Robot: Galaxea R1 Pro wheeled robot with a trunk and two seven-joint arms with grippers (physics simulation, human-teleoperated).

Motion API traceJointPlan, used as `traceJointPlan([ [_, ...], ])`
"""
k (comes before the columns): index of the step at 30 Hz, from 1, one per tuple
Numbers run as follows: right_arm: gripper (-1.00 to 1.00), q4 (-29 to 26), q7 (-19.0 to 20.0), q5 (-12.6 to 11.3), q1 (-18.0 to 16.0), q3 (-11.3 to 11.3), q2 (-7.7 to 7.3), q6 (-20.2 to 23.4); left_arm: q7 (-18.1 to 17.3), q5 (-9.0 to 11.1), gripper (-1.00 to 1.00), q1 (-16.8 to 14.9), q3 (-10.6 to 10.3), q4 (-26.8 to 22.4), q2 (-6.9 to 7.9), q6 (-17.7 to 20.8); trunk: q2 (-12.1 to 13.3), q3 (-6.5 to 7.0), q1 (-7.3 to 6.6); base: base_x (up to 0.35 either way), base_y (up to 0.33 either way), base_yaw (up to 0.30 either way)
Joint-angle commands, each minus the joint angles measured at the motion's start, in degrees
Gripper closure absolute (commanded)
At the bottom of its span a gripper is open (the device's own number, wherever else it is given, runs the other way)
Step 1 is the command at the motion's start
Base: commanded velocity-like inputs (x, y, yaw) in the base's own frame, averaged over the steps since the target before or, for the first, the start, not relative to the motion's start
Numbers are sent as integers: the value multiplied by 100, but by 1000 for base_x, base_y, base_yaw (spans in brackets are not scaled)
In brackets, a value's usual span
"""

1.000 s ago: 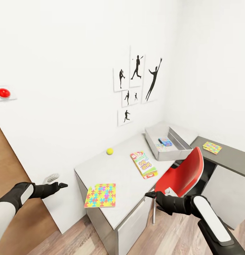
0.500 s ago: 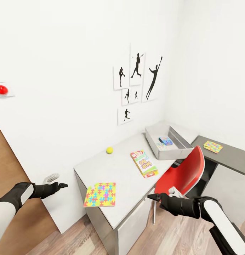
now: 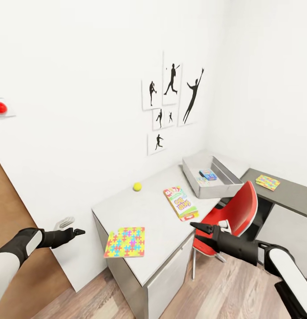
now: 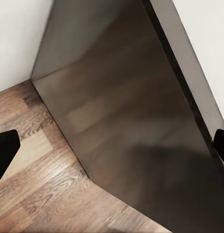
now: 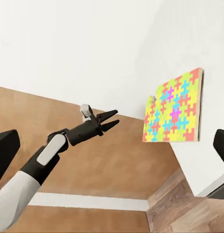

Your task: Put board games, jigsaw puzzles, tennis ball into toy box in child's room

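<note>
Right gripper (image 3: pixel 195 226) has shifted right and farther, now just off desk (image 3: pixel 149 212) near edge before red chair (image 3: pixel 233 212) — fingers wide open, nothing held. Left gripper (image 3: pixel 78 231) unchanged left of desk, open and empty. Desk carries jigsaw puzzle (image 3: pixel 125 242) near corner, Skip-Bo box (image 3: pixel 180 204), tennis ball (image 3: pixel 137 186), toy box (image 3: pixel 211 176) far right.

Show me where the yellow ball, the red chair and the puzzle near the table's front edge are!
tennis ball (image 3: pixel 137 186), head view, on the middle of the ball.
red chair (image 3: pixel 233 212), head view, on its curved red backrest.
jigsaw puzzle (image 3: pixel 125 242), head view, on the centre of its colourful top face.
</note>
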Motion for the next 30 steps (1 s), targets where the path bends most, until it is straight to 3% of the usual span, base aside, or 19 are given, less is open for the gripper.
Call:
traceJointPlan([
  [1,-100,1,77,33,-4,-81,7,-13,-11,-1,-100,-5,35,-1,-1,39,-47,-26,23,0,0,0],
  [3,-100,8,159,30,-4,-288,29,-97,-8,-1,-100,-2,35,-1,0,39,-127,-62,67,0,0,0],
  [7,-100,13,270,22,0,-481,47,-305,-11,-1,-100,-3,42,-1,6,42,-288,-134,155,0,0,0],
  [12,-100,8,669,23,4,-542,52,-411,-11,4,-100,-2,44,-1,9,46,-488,-223,265,0,0,0],
  [18,-100,96,879,33,5,-630,46,-442,-11,48,-100,-4,49,60,10,46,-729,-331,397,0,0,0],
  [27,-100,152,895,40,5,-691,50,-454,-111,551,-100,-2,364,411,36,19,-1090,-493,594,0,0,0],
  [30,-100,155,877,42,5,-692,52,-461,-595,646,-100,-2,400,489,52,21,-1210,-546,660,0,0,0],
])
